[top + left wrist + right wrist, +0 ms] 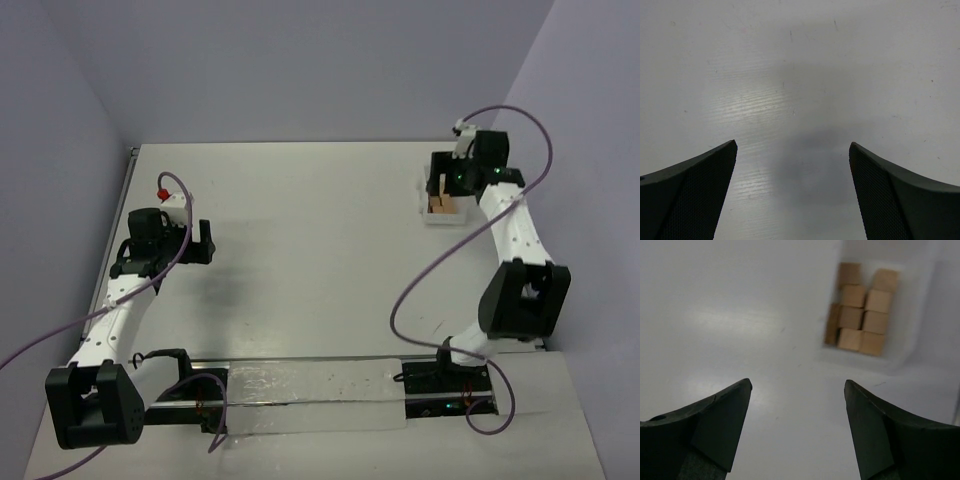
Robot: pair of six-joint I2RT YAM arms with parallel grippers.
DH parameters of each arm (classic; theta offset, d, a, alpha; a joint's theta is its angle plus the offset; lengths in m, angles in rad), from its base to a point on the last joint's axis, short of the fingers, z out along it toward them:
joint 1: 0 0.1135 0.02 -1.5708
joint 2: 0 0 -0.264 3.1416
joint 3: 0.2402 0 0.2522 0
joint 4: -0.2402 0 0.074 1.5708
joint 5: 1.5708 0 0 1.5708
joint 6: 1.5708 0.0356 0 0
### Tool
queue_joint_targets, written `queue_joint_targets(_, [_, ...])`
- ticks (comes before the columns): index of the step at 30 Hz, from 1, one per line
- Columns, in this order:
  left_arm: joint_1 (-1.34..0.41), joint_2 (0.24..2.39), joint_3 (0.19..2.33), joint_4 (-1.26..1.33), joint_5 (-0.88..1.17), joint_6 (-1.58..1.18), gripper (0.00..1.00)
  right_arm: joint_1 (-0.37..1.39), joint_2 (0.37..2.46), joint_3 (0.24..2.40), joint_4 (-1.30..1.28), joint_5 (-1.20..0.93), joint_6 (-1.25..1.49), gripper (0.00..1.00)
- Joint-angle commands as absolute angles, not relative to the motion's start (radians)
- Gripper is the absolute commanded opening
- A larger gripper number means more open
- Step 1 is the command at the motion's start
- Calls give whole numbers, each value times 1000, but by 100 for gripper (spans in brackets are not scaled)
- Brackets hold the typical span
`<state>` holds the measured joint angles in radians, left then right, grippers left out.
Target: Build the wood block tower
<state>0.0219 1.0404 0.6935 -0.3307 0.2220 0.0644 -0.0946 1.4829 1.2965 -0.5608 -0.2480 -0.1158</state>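
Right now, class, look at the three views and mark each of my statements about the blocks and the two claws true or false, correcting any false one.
1. The wood blocks sit packed together in the white tray. True.
2. The right claw grips a block. False: it is open and empty, short of the blocks.
3. The left claw is open above bare table. True.
4. A tower stands mid-table. False: nothing stands there; every block seen is in the tray.
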Motion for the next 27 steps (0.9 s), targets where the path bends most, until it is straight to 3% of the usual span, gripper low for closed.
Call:
queue_joint_targets(1, [21, 1046, 746, -330, 246, 75, 99, -235, 1643, 1504, -711, -275, -204, 79])
queue_joint_targets(6, [21, 1052, 747, -331, 252, 75, 99, -326, 1879, 1806, -863, -295, -257, 63])
queue_joint_targets(10, [20, 1045, 743, -328, 252, 74, 99, -360, 1993, 1933, -927, -334, -303, 57])
queue_joint_targets(18, [20, 1052, 743, -324, 247, 74, 99, -380, 2172, 2162, -1022, -324, -328, 54])
queue_joint_targets(27, [20, 1063, 733, -311, 230, 74, 99, -379, 2259, 2226, -1026, -319, -330, 54])
